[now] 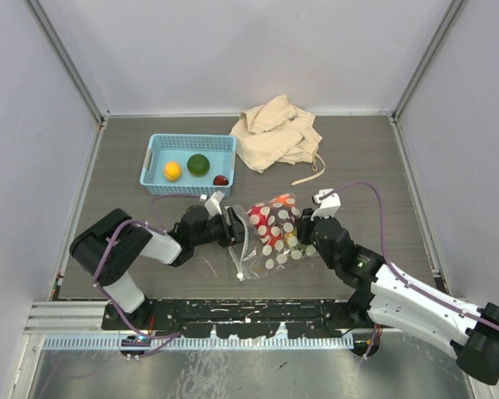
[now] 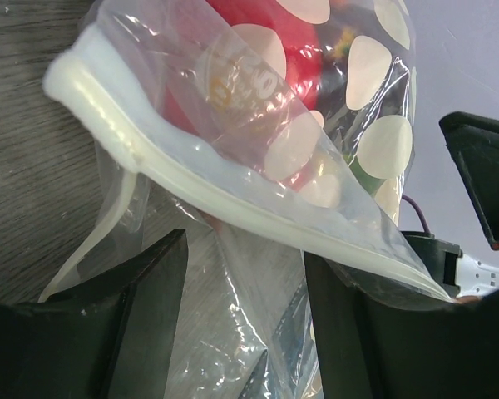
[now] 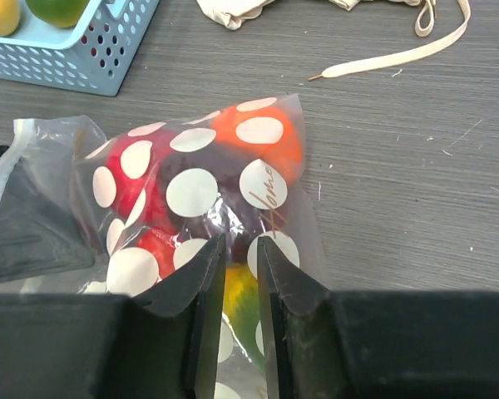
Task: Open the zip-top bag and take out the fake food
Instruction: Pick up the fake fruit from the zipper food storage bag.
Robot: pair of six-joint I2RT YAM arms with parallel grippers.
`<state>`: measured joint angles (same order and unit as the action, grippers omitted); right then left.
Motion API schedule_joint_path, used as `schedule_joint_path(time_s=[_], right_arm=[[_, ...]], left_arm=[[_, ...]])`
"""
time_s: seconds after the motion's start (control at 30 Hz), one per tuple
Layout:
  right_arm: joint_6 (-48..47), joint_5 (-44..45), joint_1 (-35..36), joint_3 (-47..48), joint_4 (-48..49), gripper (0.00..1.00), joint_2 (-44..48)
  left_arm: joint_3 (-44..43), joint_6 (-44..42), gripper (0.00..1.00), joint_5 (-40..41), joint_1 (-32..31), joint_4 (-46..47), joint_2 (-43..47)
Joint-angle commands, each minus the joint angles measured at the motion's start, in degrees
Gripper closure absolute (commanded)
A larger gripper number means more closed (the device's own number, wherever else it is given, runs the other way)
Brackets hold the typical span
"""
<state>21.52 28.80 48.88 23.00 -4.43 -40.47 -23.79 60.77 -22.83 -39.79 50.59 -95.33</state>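
The left gripper (image 2: 245, 249) has its jaws open, and loose clear film of the zip-top bag (image 1: 274, 233) hangs between them. The thick white zip strip (image 2: 191, 187) runs slanted just above the fingers. The right gripper (image 3: 239, 241) has its jaws very near together, with only a thin slit. Their tips are on the bag's dotted film; if they pinch it, I cannot tell.

The bag lies on the gray wood-grain table (image 1: 358, 158) between the two grippers. The fake food (image 3: 154, 187) is inside it: glossy red, orange (image 3: 289, 154) and dark round pieces.

Farther back stands a light blue perforated basket (image 1: 191, 138) with a yellow, a green and a dark red fruit. Beside it lies a crumpled beige cloth bag (image 1: 274, 133) with its flat drawstring (image 3: 399, 60).
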Motion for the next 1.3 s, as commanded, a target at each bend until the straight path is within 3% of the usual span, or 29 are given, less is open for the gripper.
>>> schedule_joint_path(time_s=[0.0,0.3,0.57,0.9,1.27], right_arm=[[-1.32,-4.13,-2.94,5.88,3.42,0.72,-4.22],[-5.11,-22.16,-4.90,9.49,7.51,0.77,-10.72],[-6.56,-29.55,-4.93,8.87,4.06,0.84,-13.16],[-6.62,-20.85,-4.83,11.09,-2.80,0.92,-19.28],[-6.45,-17.86,-4.84,10.54,-0.67,0.92,-24.50]], left_arm=[[-1.33,-0.06,0.41,-1.12,-0.29,4.51,0.01],[-1.08,0.39,0.41,-1.84,-0.28,6.41,-0.01],[-1.08,0.59,0.41,-2.15,-0.28,7.21,-0.32],[-1.31,0.75,0.40,-2.24,-0.24,7.34,-0.81],[-1.70,0.92,0.41,-2.40,-0.25,7.73,-1.87]])
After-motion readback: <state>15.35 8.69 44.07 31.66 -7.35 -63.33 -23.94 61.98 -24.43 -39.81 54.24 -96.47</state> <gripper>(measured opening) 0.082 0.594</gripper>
